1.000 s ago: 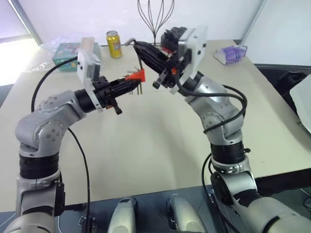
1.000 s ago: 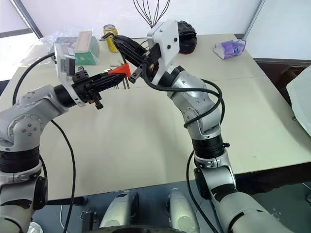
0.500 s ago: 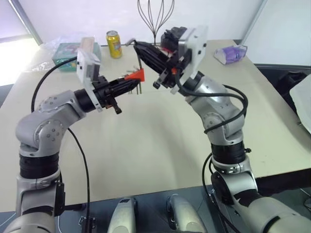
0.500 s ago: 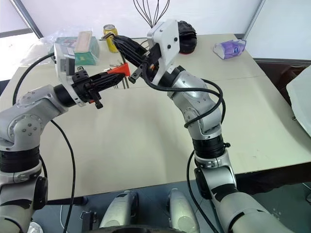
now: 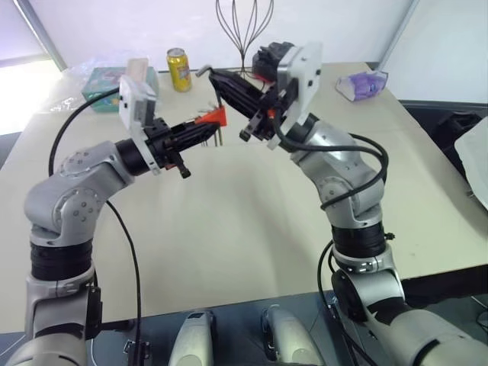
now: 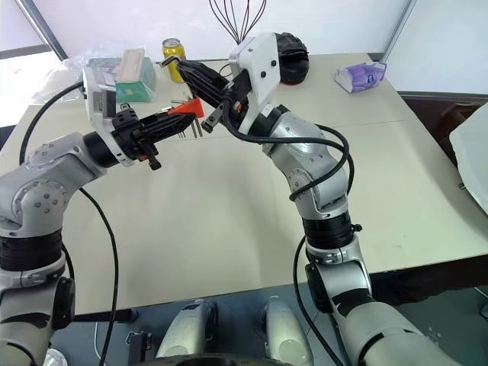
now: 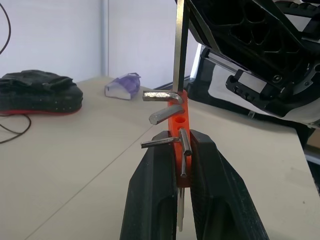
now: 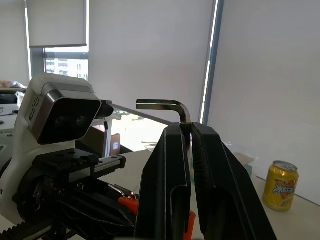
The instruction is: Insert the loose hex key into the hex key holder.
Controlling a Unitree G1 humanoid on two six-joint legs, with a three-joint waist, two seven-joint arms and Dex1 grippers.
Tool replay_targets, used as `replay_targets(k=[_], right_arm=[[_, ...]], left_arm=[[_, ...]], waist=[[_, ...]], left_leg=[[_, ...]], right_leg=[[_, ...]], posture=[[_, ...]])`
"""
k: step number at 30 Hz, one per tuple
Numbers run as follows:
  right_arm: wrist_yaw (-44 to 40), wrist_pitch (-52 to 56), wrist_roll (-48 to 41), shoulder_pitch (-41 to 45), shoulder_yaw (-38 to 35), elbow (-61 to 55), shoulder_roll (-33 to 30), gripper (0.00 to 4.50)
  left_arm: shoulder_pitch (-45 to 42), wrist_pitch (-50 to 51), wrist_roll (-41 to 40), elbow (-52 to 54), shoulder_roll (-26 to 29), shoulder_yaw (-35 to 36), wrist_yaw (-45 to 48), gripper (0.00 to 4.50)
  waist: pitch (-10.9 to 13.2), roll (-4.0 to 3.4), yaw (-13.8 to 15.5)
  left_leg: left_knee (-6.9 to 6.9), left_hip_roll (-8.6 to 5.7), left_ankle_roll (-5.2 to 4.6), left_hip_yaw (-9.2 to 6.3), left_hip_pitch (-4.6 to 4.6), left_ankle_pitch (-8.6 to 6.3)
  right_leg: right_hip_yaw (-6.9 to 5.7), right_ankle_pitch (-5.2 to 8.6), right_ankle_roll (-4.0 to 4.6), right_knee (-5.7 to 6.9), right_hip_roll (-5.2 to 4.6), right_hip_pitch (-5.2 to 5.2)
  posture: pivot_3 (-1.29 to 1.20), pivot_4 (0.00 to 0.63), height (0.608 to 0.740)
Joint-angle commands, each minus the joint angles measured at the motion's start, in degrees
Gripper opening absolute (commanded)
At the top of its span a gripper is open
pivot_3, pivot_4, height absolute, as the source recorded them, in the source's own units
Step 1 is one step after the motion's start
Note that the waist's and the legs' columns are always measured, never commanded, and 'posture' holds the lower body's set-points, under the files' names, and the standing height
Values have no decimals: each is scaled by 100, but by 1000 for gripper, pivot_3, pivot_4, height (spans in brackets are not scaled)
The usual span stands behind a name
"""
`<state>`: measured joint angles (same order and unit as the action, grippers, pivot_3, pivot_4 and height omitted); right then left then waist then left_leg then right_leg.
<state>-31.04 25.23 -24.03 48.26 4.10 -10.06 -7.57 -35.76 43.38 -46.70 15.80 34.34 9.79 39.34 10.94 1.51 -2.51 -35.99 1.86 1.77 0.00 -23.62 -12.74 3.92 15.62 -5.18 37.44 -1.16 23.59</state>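
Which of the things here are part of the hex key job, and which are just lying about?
Job: thin grey L-shaped metal hex key, small orange plastic hex key holder.
Lying about: yellow drink can, green tissue box, purple packet, black wire whisk.

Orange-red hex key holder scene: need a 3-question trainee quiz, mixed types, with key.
1. True or false: the left gripper is shut on the orange-red plastic hex key holder.
2. The right gripper holds: A) yellow drink can, B) L-shaped grey metal loose hex key, C) nothing.
3. Fill in: both grippers are held ___ the beige table.

Key: 1 true; 2 B; 3 above.
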Motion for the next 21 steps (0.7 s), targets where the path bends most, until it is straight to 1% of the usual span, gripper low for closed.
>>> replay_targets(k=[1,2,3,7,8,13,16,18,21], right_arm=[[-2,-1,-58,54,-26,-212,-34,745],[10,-7,-29,56,-25,-212,-53,1093],[1,19,-23,55,-22,-221,-81,1571],[-75,104,-60,2,-54,-287,-227,3708],[-114,156,-105,-55,-105,-346,-317,4156],[-327,586,-445,-481,-462,-726,-946,4156],[-722,1095,-806,-895,-689,-1144,-1687,4156],[-864,1345,-1028,-1054,-822,-1346,-2071,4156],[-1170,1749,-1334,-1346,-1148,-1630,-2820,4156]], left_arm=[[-149,-136,-24,141,-10,115,-17,0],[-147,-131,-26,145,-14,115,-18,0],[-147,-128,-28,147,-17,115,-19,0],[-155,-123,-32,135,-19,121,-17,0],[-154,-123,-30,139,-24,117,-21,0],[-81,-54,-80,188,-83,115,-92,0],[130,52,-70,222,-215,-59,-175,0],[258,85,-66,243,-346,-169,-207,0],[550,153,-11,1,-761,-487,-283,0]], waist=[[0,0,0],[0,0,0],[0,0,0],[0,0,1],[0,0,3],[0,0,22],[0,0,31],[0,0,27],[1,-1,34]], left_leg=[[0,0,0,0,0,0],[0,0,0,0,0,0],[0,0,0,0,0,0],[0,0,0,1,0,0],[0,0,0,1,-1,0],[-1,-1,0,-1,-11,0],[-1,-2,-1,-1,-19,0],[-1,-2,-4,0,-22,-2],[-3,-3,-6,1,-28,-3]], right_leg=[[0,0,0,0,0,0],[0,0,0,0,0,0],[0,0,0,0,0,0],[0,0,0,-1,0,0],[0,0,0,-1,0,0],[-3,0,0,-12,-2,1],[-4,0,-1,-18,-6,4],[-4,0,-2,-24,-8,4],[-4,0,-2,-24,-8,8]], posture=[[0,150,740],[0,150,740],[0,150,740],[0,150,740],[0,150,740],[0,150,740],[0,150,740],[0,150,740],[0,150,740]])
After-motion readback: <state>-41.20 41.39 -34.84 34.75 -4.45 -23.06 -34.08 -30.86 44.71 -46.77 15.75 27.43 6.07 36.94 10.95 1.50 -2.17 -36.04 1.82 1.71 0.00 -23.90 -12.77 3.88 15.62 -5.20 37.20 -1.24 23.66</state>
